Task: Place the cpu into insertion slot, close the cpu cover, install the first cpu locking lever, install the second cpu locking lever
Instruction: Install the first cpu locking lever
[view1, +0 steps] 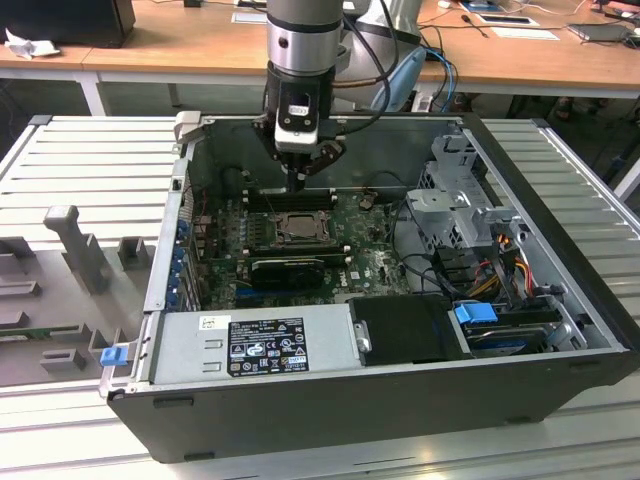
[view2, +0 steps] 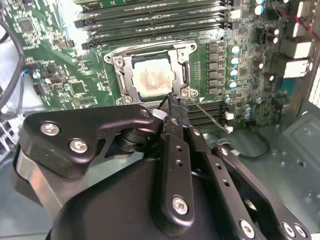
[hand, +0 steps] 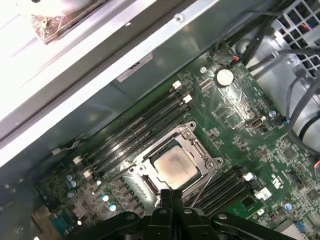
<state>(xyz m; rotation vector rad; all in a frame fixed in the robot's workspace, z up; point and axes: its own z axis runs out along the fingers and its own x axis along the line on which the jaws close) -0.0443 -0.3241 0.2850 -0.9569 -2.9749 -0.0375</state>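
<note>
Open computer case (view1: 350, 410) lies on its side on the ribbed tabletop (view1: 90, 160), walls standing on all four sides. Arm drops in from above, and there is open room over the middle of the green board (hand: 235, 110). Memory slots (hand: 135, 130) crowd the insertion slot (view2: 116, 61) on two opposite sides. The case also holds a power supply box (view1: 250, 345) along the near wall and a drive cage (view1: 450, 200) with cables at the exterior view's right.

The cpu (view2: 152, 80) sits inside the insertion slot, lying flat, metal top up, edges square to the socket rim. It is a square chip with no clear long axis. The cpu cover (view2: 129, 82) lies down flat over it, chip showing through the window. A thin locking lever (view2: 207, 116) runs slantwise from a socket corner across the memory slots.

The claw (view2: 172, 100) is narrow, fingers pressed together with nothing seen between them. Its tip is well above the socket. It does not touch it.
</note>
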